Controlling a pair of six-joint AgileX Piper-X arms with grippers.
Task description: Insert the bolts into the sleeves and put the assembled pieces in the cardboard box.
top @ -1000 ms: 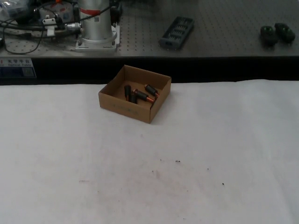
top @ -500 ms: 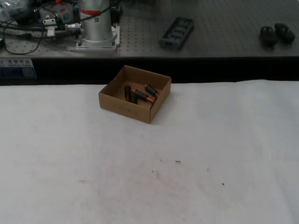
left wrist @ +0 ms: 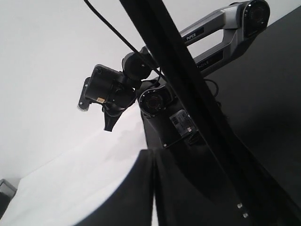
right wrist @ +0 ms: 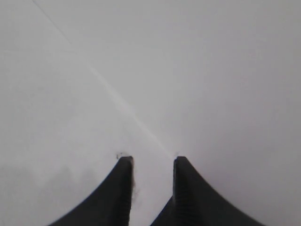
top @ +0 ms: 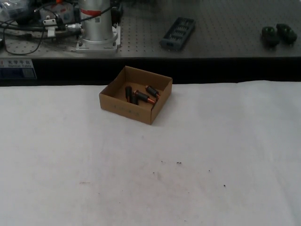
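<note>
White cloth bears the box holding pieces; left gripper closed, right gripper narrowly parted.

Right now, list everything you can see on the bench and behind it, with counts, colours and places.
white sheet: one, spread across the foreground.
cardboard box: one, brown, on the white sheet, left of centre.
assembled pieces: about four, black and orange, inside the box.
perforated table: one, dark, behind the sheet.
metal post: one, silver, that table, left.
ridged block: one, black, that table, middle.
round parts: two, black, that table, right.
left gripper: one, black, shut.
right gripper: one, black, open, empty.
</note>
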